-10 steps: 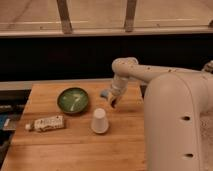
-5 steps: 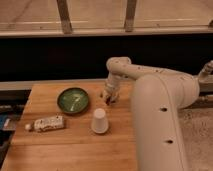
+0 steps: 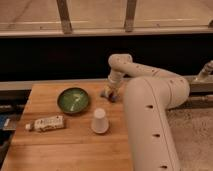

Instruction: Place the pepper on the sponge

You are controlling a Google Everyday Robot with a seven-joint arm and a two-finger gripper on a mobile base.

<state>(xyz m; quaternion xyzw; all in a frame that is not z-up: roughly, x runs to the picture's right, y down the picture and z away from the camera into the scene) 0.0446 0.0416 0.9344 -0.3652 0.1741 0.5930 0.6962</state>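
My gripper (image 3: 110,93) hangs low over the back of the wooden table (image 3: 70,147), just right of the green bowl. A small light-blue sponge (image 3: 104,93) lies right at its left side, partly covered by it. A dark reddish bit that looks like the pepper (image 3: 114,97) shows at the gripper's tip, close above or on the sponge's right end. I cannot tell whether it touches the sponge. The arm's big white body fills the right half of the view and hides the table's right part.
A green bowl (image 3: 73,100) sits at the back left of the table. A white cup (image 3: 99,121) stands upside down in front of the gripper. A white tube (image 3: 46,123) lies near the left edge. A dark wall runs behind the table.
The gripper has shifted a little left and back, toward the sponge, and the arm has swung further across the right of the view. Bowl, cup and tube have not moved.
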